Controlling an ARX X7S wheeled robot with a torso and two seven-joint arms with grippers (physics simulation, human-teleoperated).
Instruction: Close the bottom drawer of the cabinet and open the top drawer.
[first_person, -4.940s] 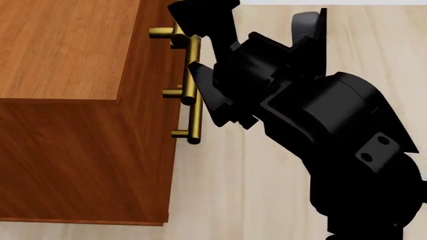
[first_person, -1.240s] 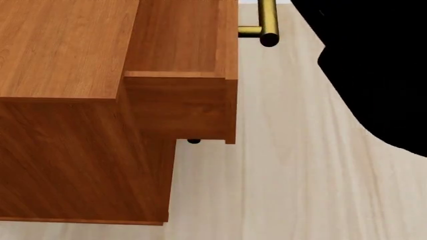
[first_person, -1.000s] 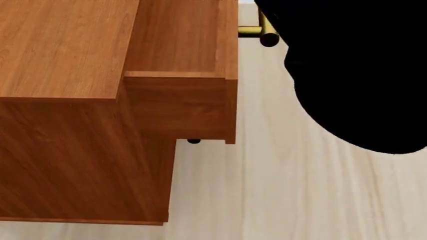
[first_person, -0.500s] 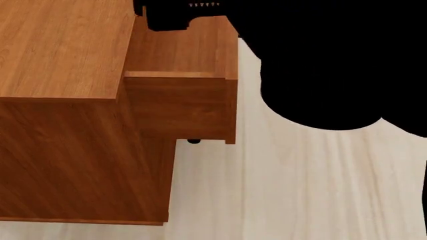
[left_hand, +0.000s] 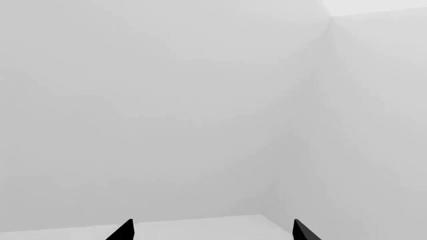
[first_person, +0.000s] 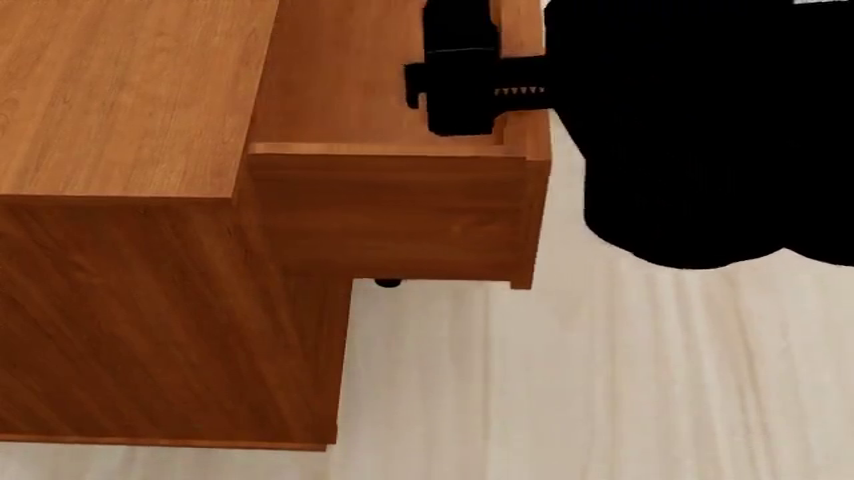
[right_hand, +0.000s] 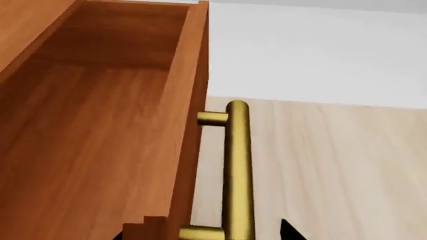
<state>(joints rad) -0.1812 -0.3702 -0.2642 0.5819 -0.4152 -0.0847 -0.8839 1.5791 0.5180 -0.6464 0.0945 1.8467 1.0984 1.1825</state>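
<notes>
top drawer (first_person: 400, 210) out rightward from cabinet (first_person: 127, 100); right gripper (right_hand: 213, 231) fingers astride its handle (right_hand: 238, 170), grip unclear

Lighting: even, bright, diffuse; source not discernible. Shadows: faint, soft shading inside the top drawer (right_hand: 100, 150) beside the right gripper (right_hand: 213, 232). Glare: slight sheen along the brass handle (right_hand: 237, 170). Sharpness: crisp, no blur or edge distortion. The right arm (first_person: 694, 130) renders featureless black, perhaps unlit.

Cabinet (first_person: 160, 300) on pale wood floor (first_person: 601, 400)
</notes>
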